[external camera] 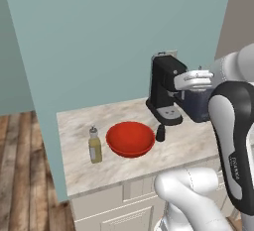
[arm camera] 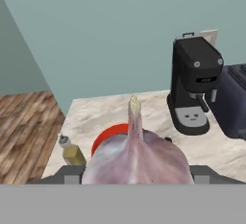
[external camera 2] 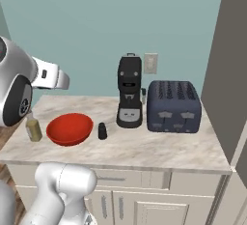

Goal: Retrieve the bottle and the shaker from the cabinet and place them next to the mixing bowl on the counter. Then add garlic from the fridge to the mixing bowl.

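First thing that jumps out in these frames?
The whitish-pink garlic bulb, looming in the hand view, clamped in the gripper. On the beige marbled counter, the bright red mixing bowl sits between the olive-liquid bottle and the small black shaker.

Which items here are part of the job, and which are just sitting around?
Part of the job:
- round red mixing bowl
- small bottle of yellowish-olive liquid
- small black cylindrical shaker
- whitish-pink garlic bulb, held in the claw
- beige marbled counter

Just sitting around:
- black coffee machine
- dark blue-grey toaster
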Controlling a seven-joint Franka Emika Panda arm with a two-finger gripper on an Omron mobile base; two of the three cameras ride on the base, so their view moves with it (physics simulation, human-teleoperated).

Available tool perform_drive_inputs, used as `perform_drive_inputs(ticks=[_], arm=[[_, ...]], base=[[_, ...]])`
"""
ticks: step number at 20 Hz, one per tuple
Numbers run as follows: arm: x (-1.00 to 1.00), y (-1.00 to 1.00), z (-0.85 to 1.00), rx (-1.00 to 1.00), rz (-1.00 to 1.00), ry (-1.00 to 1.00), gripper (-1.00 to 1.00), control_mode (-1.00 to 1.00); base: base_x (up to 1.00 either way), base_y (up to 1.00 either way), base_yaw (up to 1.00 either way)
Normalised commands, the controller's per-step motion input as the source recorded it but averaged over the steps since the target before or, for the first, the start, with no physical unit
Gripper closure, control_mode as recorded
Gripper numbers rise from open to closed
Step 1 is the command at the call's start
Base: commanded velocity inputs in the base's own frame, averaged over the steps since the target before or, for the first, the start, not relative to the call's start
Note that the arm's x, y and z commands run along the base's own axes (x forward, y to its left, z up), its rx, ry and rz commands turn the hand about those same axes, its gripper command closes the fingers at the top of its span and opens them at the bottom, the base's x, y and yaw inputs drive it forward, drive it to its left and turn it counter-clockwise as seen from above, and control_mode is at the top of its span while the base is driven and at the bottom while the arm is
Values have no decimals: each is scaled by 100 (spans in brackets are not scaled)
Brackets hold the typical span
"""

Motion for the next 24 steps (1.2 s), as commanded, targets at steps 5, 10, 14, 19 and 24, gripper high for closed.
perform_drive_inputs(ticks=[5,10,14,19,24], arm=[[0,0,0,0,0,0,100,100],[2,3,0,0,0,2,100,-100],[23,24,4,-4,0,25,100,-100],[32,24,2,-6,0,26,100,-100],[6,0,-34,-1,0,2,100,-100]], base=[[0,4,3],[0,1,0],[0,0,0],[0,0,0],[0,0,0]])
